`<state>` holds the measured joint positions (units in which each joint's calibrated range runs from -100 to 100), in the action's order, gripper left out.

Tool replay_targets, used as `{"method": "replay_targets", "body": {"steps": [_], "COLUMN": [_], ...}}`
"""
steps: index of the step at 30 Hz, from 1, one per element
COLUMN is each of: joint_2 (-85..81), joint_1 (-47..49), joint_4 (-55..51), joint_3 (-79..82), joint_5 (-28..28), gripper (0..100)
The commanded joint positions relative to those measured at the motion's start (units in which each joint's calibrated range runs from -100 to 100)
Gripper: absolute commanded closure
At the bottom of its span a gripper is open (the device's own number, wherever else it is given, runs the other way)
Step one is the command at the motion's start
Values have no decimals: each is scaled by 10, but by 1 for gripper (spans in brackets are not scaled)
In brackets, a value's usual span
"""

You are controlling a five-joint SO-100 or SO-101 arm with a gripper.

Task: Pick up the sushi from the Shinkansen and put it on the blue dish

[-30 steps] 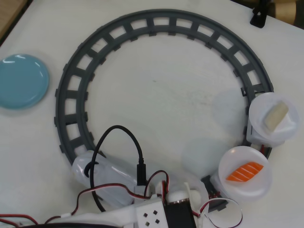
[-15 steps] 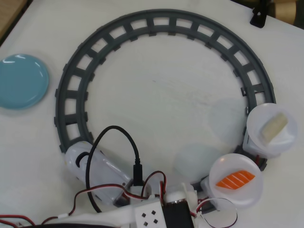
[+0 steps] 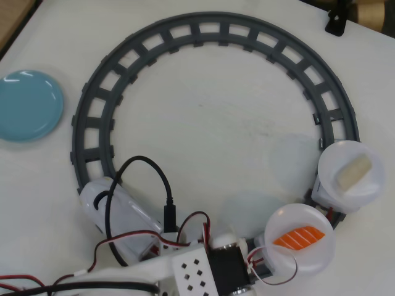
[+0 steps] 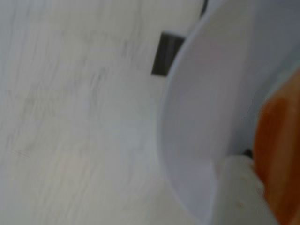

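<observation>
Sushi (image 3: pixel 299 237) lies on a white plate (image 3: pixel 281 253) at the lower right of the overhead view, one car of the Shinkansen (image 3: pixel 114 213) on the grey ring track (image 3: pixel 210 31). The orange piece lies flat, roughly centred on its plate. Next car up carries a whitish-beige piece (image 3: pixel 352 174) on its own plate; not the target.

Wrist view is blurred: plate fills the right part of the frame, an orange patch (image 4: pixel 276 159) at the right edge is prob. the sushi, and a pale blob at the bottom may be a finger. Gripper itself is not clearly shown in either view; cannot tell whether its jaws are spread or closed.

Arm body (image 3: pixel 203 274) sits at the bottom edge, just beside the sushi plate, cables trailing over the train nose. Dish (image 3: pixel 28 105) is at the far left, outside the track, empty, well apart from the sushi.

Judgement: grasp step, pick not yet made. Next move calls for closing the jaws over the sushi's narrow width, lifting clear, then carrying across to the dish.
</observation>
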<state>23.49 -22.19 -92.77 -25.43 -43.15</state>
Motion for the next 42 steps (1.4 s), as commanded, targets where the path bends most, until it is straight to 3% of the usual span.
{"method": "replay_targets", "body": {"steps": [1, 9, 26, 42], "joint_2": [-56, -141, -187, -49], "joint_1": [29, 152, 542, 712], "joint_4": [-31, -63, -34, 67], "joint_3": [-41, -43, 14, -15], "joint_5": [16, 70, 220, 267], "gripper": [93, 93, 93, 93]}}
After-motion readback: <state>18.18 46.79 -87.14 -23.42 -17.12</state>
